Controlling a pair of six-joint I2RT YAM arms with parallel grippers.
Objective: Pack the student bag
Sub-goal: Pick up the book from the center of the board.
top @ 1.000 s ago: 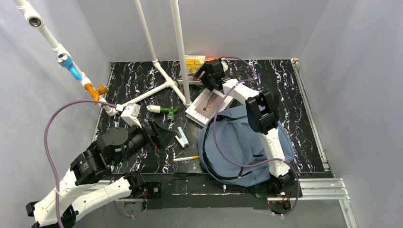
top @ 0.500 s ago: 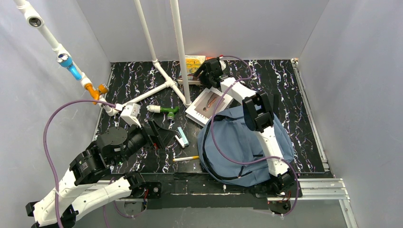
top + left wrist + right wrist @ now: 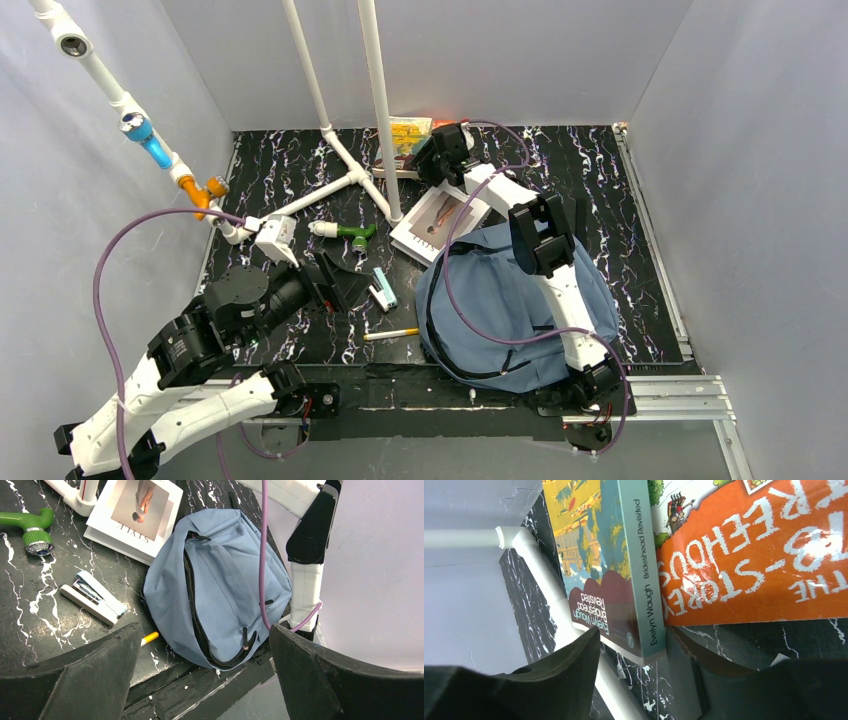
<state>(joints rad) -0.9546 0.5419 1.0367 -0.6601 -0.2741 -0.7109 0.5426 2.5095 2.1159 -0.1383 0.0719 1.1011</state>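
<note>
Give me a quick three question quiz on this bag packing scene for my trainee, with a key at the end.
1. True or false: the right arm reaches across the student bag.
2. Which sits between the right gripper's fingers? A stapler, B teal-spined book, C pencil.
3. Fill in: the left gripper's jaws stand ____.
Key: 1 true; 2 B; 3 open.

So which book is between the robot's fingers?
The teal-spined Brideshead Revisited book: its corner sits between the right gripper's fingers. The orange book lies beside it; the white magazine lies by the backpack.
</note>
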